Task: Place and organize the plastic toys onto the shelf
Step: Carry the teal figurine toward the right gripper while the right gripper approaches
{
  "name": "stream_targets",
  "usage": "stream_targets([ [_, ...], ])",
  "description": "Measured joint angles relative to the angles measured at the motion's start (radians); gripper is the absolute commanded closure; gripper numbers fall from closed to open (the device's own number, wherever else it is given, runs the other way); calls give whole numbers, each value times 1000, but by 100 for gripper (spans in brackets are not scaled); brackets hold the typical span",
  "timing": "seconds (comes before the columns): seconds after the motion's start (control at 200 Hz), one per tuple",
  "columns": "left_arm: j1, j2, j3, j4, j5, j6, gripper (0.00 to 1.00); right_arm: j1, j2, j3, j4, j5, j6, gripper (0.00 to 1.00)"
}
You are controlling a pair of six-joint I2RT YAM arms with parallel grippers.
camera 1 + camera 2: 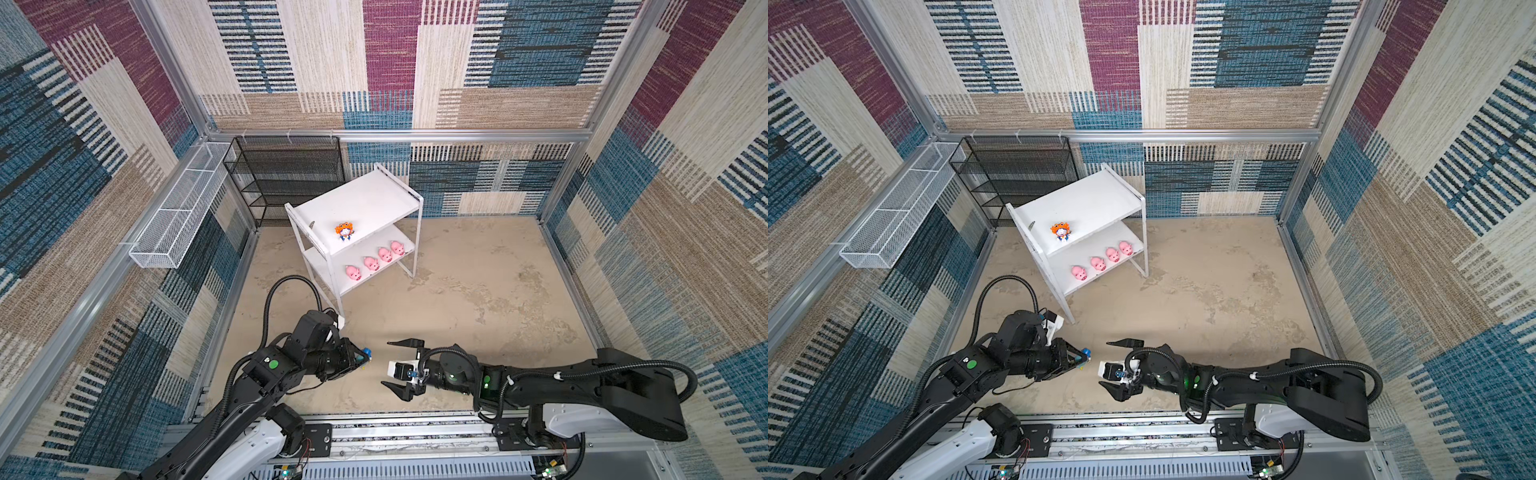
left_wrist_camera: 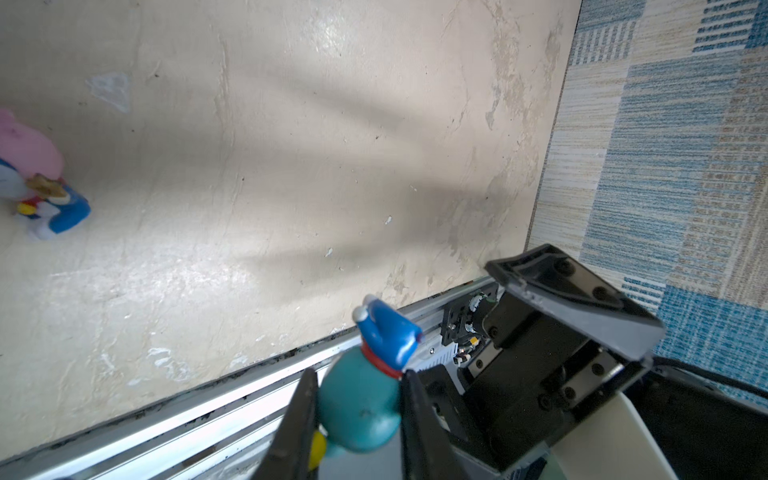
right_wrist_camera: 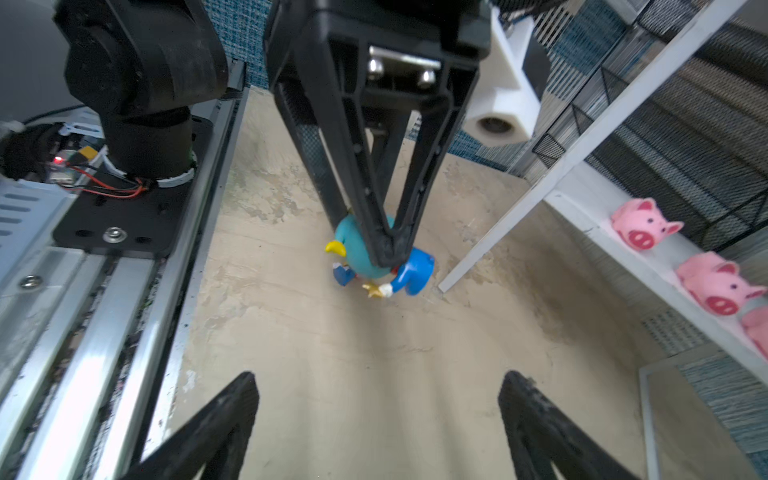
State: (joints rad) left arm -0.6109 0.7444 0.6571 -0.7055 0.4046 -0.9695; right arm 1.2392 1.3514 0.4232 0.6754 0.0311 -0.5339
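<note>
Left claw [image 1: 365, 355]: pinching the blue-hooded figurine [image 2: 361, 411], with 1 finger [image 2: 301, 415] on each side of its teal head; pointing across at the right claw, near the worktop's front edge, left of the middle.

Blue-hooded figurine: gripped at the tips of the left claw, blue body and yellow beak sticking out past the fingers in the right wrist view [image 3: 415, 270]; only a small blue spot in both top views.

Right claw [image 1: 385, 363]: spread wide, nothing between the jaws; near the front edge at about the middle, facing the left claw with a gap between them.

Shelf [image 1: 365, 199]: white, 2 tiers, standing skewed toward the worktop's back-left corner.

Top tier: 1 orange-hooded figurine [image 1: 345, 232] upright near the front-left corner of the board.

Lower tier: row of 4 pink pigs [image 1: 370, 263] along the board's front edge, snouts outward, small gaps between them; seen in both top views.

Pink-hooded figurine [image 2: 37, 183]: on the bare worktop [image 1: 478, 291], well apart from the left claw; shown only in the left wrist view, blurred, place on the worktop unclear.

Black mesh rack [image 1: 286, 174]: behind the shelf, against the back wall.

White wire basket [image 1: 178, 212]: along the left wall.
</note>
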Motion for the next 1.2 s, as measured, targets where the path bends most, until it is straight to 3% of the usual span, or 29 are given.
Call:
stream_targets([
  [0.22, 0, -32, -48, 6, 67, -6, 82, 20, 107, 44, 103, 60, -119, 16],
  [0.436, 0, -46, -80, 24, 124, -7, 82, 45, 183, 107, 106, 39, -182, 32],
  [0.776, 2, -52, -82, 27, 116, -7, 81, 52, 211, 131, 72, 22, -201, 58],
  [1.082, 4, -16, -70, 6, 87, -7, 79, 52, 269, 154, 66, 56, -208, 61],
  [1.197, -1, -13, -55, 29, 167, -6, 76, 43, 279, 158, 62, 93, -194, 64],
])
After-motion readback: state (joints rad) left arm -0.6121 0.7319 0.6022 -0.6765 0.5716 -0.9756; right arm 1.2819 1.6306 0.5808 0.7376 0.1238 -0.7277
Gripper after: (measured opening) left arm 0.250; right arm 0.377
